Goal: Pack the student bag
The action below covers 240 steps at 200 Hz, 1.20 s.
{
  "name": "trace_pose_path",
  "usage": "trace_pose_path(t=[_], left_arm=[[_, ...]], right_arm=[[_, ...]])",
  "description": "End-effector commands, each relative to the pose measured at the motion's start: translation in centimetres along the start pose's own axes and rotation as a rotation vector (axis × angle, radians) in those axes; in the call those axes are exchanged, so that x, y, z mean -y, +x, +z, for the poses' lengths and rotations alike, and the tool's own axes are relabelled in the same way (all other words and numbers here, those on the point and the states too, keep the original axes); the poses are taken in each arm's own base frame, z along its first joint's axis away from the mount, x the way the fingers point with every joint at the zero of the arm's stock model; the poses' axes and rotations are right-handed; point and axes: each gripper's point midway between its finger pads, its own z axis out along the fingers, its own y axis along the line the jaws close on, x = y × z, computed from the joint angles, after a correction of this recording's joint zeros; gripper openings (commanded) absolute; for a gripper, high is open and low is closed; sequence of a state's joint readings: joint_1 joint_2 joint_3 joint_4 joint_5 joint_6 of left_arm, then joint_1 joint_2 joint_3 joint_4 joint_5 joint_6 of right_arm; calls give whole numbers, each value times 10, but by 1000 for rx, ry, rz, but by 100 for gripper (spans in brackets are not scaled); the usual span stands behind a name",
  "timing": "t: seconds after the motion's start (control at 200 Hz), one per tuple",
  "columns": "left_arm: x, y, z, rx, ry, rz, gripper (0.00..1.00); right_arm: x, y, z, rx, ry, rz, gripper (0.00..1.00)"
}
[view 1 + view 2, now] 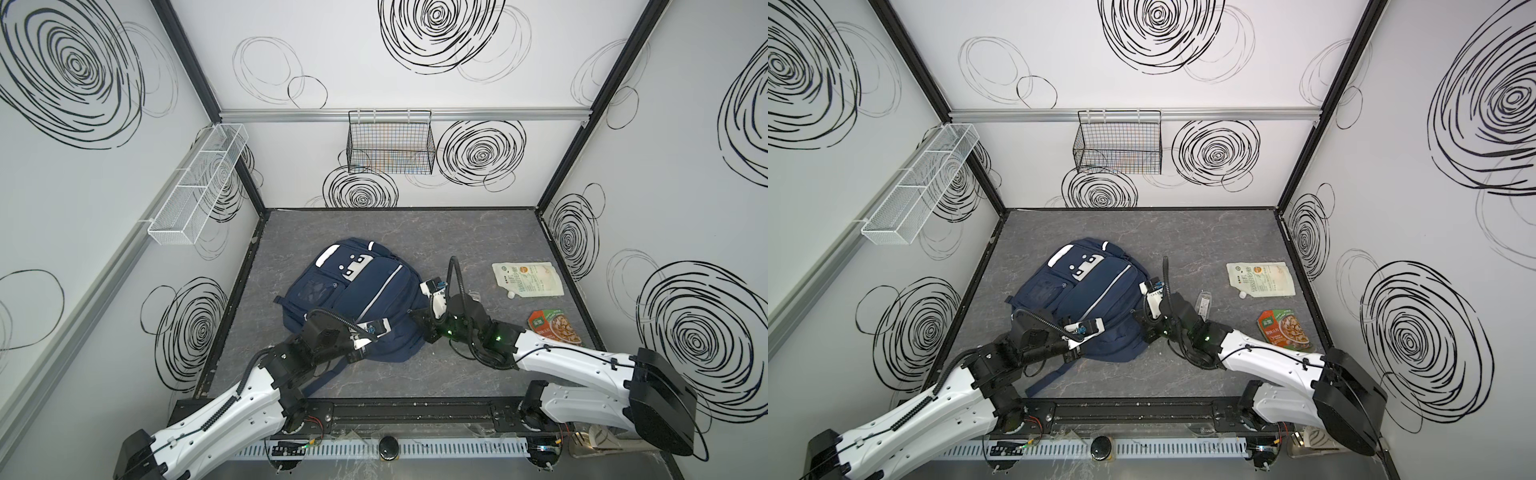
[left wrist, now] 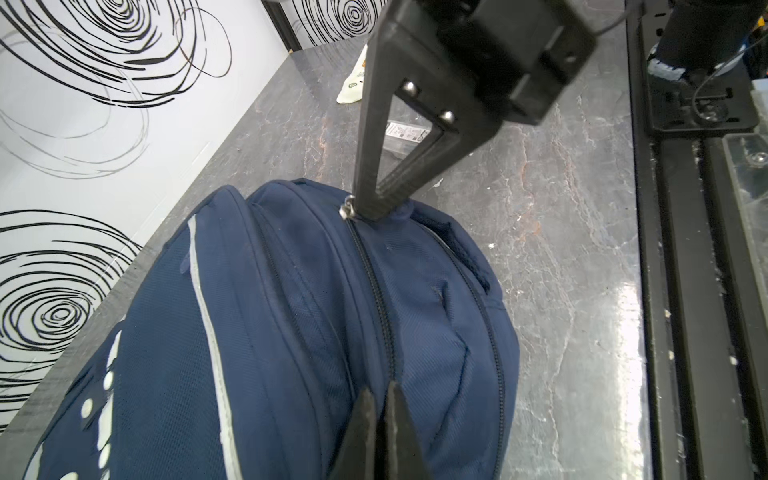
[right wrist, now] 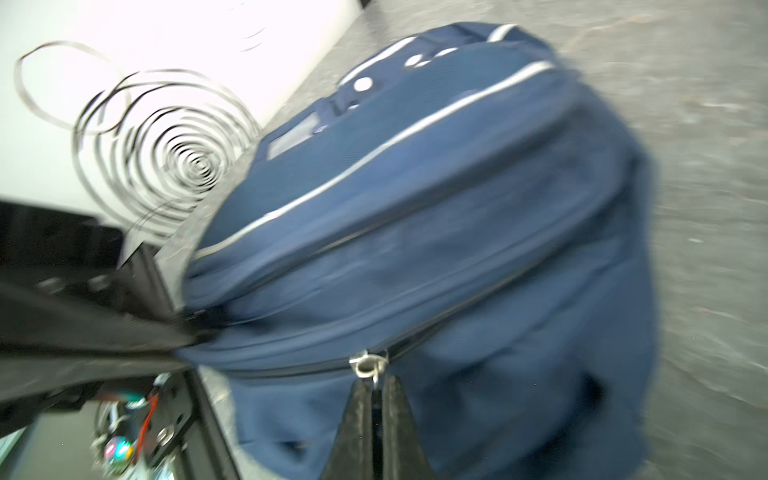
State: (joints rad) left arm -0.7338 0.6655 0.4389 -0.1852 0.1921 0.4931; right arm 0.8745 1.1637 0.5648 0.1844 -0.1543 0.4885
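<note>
Unzipping looks like the step in hand. The student bag [image 1: 353, 299] lies flat on the surface [image 1: 457, 249], just toward 9 o'clock from its centre, with the main zip closed. At the bag's 3 o'clock edge the right tool [image 3: 376, 388] is pressed together on the metal zip pull [image 3: 368, 365]. Near 5 o'clock the left tool [image 2: 380, 399] is pressed together, apparently nipping fabric by the zip. Next, I judge, the right must draw the pull along the teeth while the left braces the bag.

Count: one bag, two tools, one white pouch [image 1: 528, 278] and one red packet [image 1: 555, 326] toward 3 o'clock, one small clear pack [image 1: 1204, 303], one white basket [image 1: 199, 187] and one black basket [image 1: 390, 141].
</note>
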Motion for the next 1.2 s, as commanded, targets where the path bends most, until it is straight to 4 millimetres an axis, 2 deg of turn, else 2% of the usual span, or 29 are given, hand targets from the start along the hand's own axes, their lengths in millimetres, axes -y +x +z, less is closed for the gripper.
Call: trace_pose_path(t=[0.0,0.115,0.22,0.225,0.27,0.29,0.315,0.38,0.5,0.59,0.725,1.131,1.196], left_arm=[[-20,-4,-8,2,-104,23,0],[-36,4,-15,-64,-191,14,0],[-56,12,-25,-110,-307,-32,1],[-57,12,-25,-110,-310,-34,1],[-57,10,-28,-101,-312,-58,32],[-55,7,-28,-91,-296,-65,41],[-50,1,-28,-68,-261,-75,47],[-36,-16,-27,2,-167,-101,55],[-13,-46,-20,103,-7,-136,53],[-6,-52,-11,104,41,-127,50],[-11,-38,3,30,9,-111,41],[0,-17,17,-26,51,-112,38],[1,-14,18,-38,54,-110,33]], right_arm=[[37,-14,-8,50,124,8,0],[39,-28,-9,72,141,-25,0],[12,-33,-8,49,35,-47,0],[11,-33,-8,50,30,-47,0],[-3,-32,-9,51,-14,-52,0],[-10,-32,-9,52,-35,-55,0],[-17,-30,-10,55,-58,-56,0],[-35,-25,-10,54,-109,-50,0],[-61,-18,-8,49,-184,-31,0],[-74,-16,-6,47,-216,-21,0],[-85,-20,-7,56,-232,-21,0],[-87,-27,-11,81,-233,-38,0],[-88,-28,-12,85,-237,-36,0]])
